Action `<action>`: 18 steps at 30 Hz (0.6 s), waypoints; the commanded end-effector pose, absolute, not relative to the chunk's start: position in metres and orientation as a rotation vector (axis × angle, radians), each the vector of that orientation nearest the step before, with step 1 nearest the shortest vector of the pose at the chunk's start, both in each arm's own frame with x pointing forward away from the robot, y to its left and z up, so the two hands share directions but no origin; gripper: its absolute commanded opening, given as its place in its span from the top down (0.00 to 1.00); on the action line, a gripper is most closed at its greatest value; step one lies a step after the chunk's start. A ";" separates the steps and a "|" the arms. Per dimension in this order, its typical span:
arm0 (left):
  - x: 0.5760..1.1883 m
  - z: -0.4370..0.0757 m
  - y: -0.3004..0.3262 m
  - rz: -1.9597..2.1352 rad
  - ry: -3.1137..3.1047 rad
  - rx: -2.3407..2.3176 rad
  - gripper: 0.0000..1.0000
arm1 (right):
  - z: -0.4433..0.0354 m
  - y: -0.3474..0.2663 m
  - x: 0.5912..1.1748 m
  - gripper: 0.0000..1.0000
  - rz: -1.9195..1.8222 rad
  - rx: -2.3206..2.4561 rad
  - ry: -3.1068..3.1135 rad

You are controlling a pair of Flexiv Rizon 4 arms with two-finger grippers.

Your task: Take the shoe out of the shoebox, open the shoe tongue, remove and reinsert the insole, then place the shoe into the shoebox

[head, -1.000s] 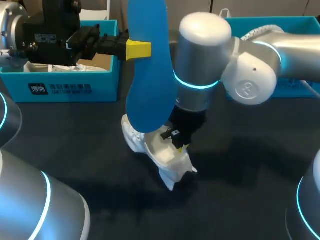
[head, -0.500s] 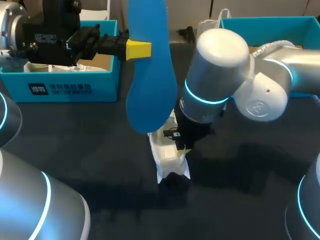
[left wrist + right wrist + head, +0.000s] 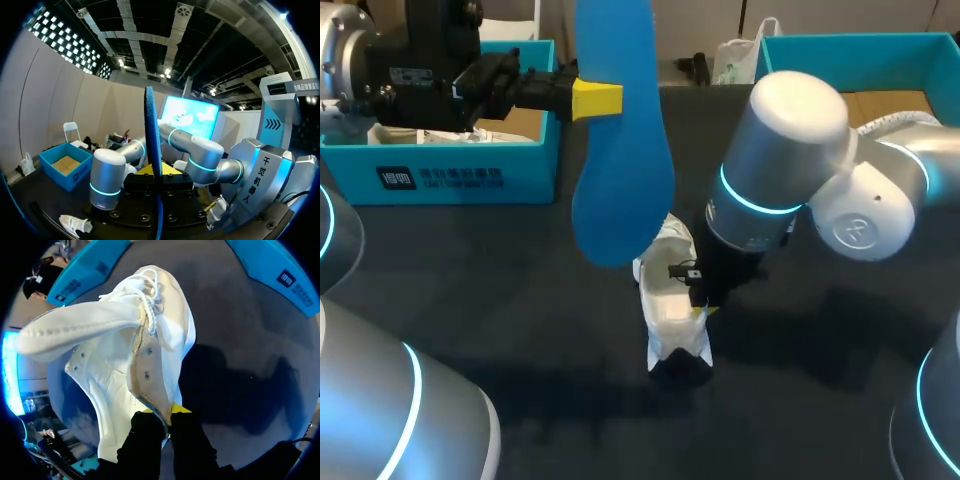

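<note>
A blue insole hangs upright above the table with my left gripper shut on its edge, high to the right of the left box. From the left wrist it shows edge-on as a thin blue insole between that gripper's fingers. Below and to its right a white shoe stands tilted on the dark table. My right gripper is shut on the shoe's side flap. Seen from the right wrist, the shoe gapes open, its tongue pulled away, the right gripper pinching the eyelet flap.
A teal shoebox with paper inside stands at the back left, behind my left arm. A second teal box stands at the back right, behind my right arm's elbow. Bare table lies in front of the shoe.
My right arm has carried the shoe to the right and turned it, so it now stands to the right of the insole's lower end. The left arm and insole have stayed put.
</note>
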State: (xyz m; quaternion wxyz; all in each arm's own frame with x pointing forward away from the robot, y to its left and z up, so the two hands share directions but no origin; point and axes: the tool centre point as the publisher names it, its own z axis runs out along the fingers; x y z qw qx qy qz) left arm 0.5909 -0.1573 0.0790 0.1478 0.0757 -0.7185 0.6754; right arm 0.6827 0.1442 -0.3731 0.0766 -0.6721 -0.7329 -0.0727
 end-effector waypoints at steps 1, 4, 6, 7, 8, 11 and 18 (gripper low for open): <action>0.592 0.079 -0.159 1.941 -2.067 0.217 1.00 | -0.382 0.140 0.684 1.00 -0.230 -1.993 -2.173; 0.592 0.079 -0.159 1.941 -2.067 0.217 1.00 | -0.385 0.139 0.684 1.00 -0.235 -1.988 -2.158; 0.592 0.079 -0.159 1.941 -2.067 0.217 1.00 | -0.386 0.138 0.684 1.00 -0.235 -1.987 -2.147; 0.592 0.079 -0.159 1.941 -2.067 0.217 1.00 | -0.386 0.138 0.684 1.00 -0.235 -1.985 -2.144; 0.592 0.079 -0.159 1.941 -2.067 0.217 1.00 | -0.386 0.138 0.684 0.95 -0.234 -1.983 -2.141; 0.592 0.079 -0.159 1.941 -2.067 0.217 1.00 | -0.386 0.137 0.684 0.00 -0.243 -1.981 -2.117; 0.592 0.079 -0.159 1.941 -2.067 0.217 1.00 | -0.372 0.134 0.682 0.00 -0.281 -1.977 -2.054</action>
